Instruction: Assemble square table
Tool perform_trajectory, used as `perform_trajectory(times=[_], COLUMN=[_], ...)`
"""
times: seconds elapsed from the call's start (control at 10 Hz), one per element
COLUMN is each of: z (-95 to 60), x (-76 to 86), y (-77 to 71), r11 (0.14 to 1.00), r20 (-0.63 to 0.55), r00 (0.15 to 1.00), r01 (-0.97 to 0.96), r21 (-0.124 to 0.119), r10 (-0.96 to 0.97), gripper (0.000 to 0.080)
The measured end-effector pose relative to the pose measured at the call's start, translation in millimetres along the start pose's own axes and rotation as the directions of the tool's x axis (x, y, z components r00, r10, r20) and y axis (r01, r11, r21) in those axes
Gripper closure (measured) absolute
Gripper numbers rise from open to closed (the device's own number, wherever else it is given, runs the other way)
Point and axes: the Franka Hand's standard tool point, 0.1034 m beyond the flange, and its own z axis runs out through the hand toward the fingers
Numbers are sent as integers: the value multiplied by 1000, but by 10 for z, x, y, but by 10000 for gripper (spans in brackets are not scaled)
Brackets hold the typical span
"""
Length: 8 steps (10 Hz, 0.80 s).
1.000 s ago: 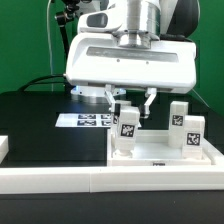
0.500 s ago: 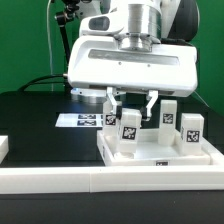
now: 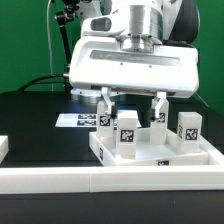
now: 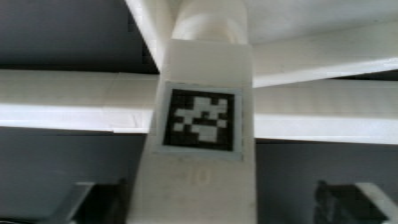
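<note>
The white square tabletop (image 3: 150, 160) lies flat at the front, on the exterior view's right, with several white tagged legs standing upright on it. The nearest leg (image 3: 127, 136) stands right under my gripper (image 3: 132, 104), between its two spread fingers (image 3: 107, 100). In the wrist view this leg (image 4: 201, 120) fills the middle with its black-and-white tag facing the camera. A dark gap shows on each side between it and the fingers (image 4: 86, 200). My gripper (image 4: 214, 205) is open and touches nothing. Three more legs (image 3: 188, 133) (image 3: 159, 119) stand behind and to the right.
A long white rail (image 3: 100, 182) runs along the front edge, just before the tabletop. The marker board (image 3: 82, 120) lies on the black table behind, at the exterior view's left. A small white block (image 3: 3, 148) sits at the far left edge.
The fingers were shut on the nearest leg and have now spread apart, letting it go. The tabletop with its legs has shifted toward the exterior view's left.
</note>
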Motion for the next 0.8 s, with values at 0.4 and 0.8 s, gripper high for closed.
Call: perform_trajectory(times=[0.4,0.8], z=[4,-44], x=[-5,50], y=[0,86], r11=[1000,1000], r20=[1,-6], r00=[1000,1000], r01=[0,20], r21=[0,-4], r10=[0,-20], gripper=[153,151])
